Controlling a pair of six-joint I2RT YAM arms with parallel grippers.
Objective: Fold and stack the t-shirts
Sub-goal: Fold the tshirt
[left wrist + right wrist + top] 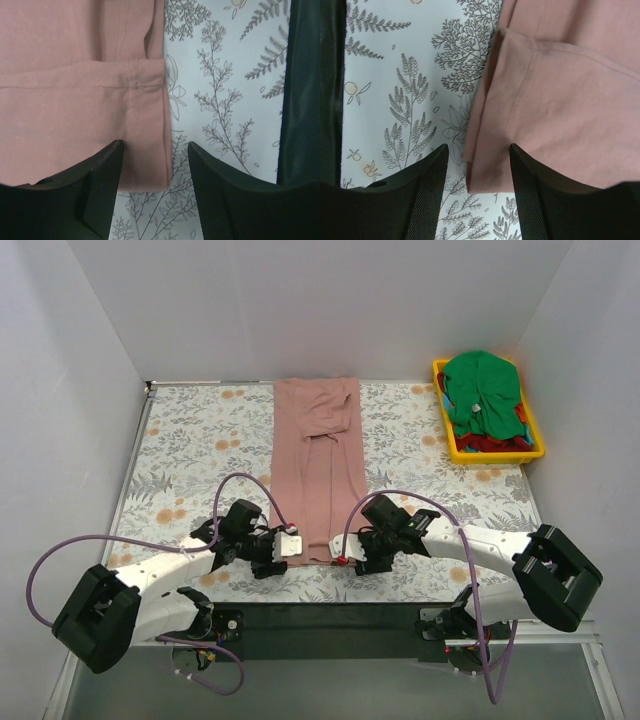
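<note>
The dusty pink t-shirt lies folded into a long narrow strip down the middle of the table, hem toward me. My left gripper is open at its near left corner. In the left wrist view the hem corner lies between the spread fingers, gripper. My right gripper is open at the near right corner. In the right wrist view that layered corner lies between the fingers, gripper. The green t-shirt sits heaped on red cloth at the back right.
A yellow plastic bin holds the green and red cloth at the back right corner. The floral table cover spans the table. White walls close in three sides. The dark near edge runs just on the near side of both grippers.
</note>
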